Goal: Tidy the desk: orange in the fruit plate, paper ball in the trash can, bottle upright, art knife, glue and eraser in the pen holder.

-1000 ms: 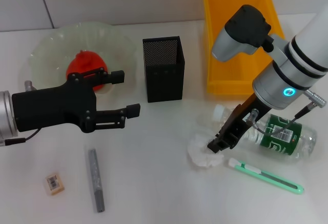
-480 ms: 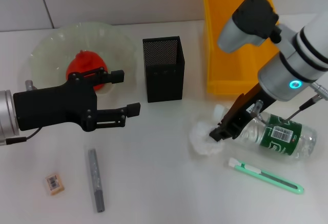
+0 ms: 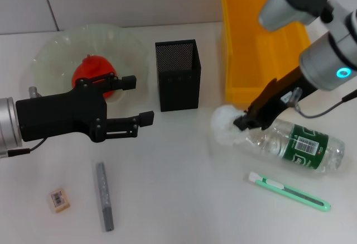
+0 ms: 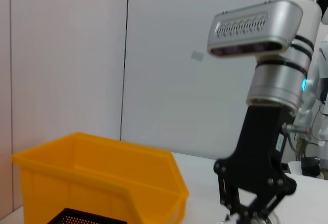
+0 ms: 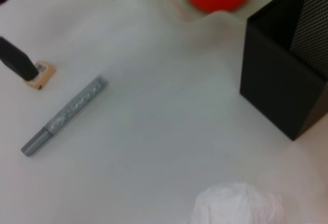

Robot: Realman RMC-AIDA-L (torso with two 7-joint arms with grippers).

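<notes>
Desk [image 3: 178,199], white and smooth, carries everything. At the far left lies the small tan eraser [image 3: 59,199], a flat block with a printed label, and just right of it the grey glue stick [image 3: 104,196], a slim cylinder lying lengthwise. Above them hangs the left gripper [image 3: 140,100], matte black and boxy on a metal wrist, its jaws apart and empty, the upper finger crossing in front of the fruit plate [image 3: 50,51]. That plate is pale green, translucent, with a wavy rim; the orange [image 3: 91,68] sits inside it, partly hidden by the gripper body. In the middle stands the pen holder [image 3: 177,75], a square black mesh box, upright and open at the top. Right of it, the crumpled white paper ball [image 3: 225,124] is raised off the desk, clamped at its right edge by the right gripper [image 3: 244,122], whose black jaws reach down from a silver arm. The ball hangs near the front left corner of the trash can [image 3: 262,48], a yellow plastic bin, still outside it. Below, a clear plastic bottle [image 3: 295,142] with a green label lies on its side, its neck hidden behind the jaws. Nearer the desk's front edge lies the mint-green art knife [image 3: 289,191], slanted.
</notes>
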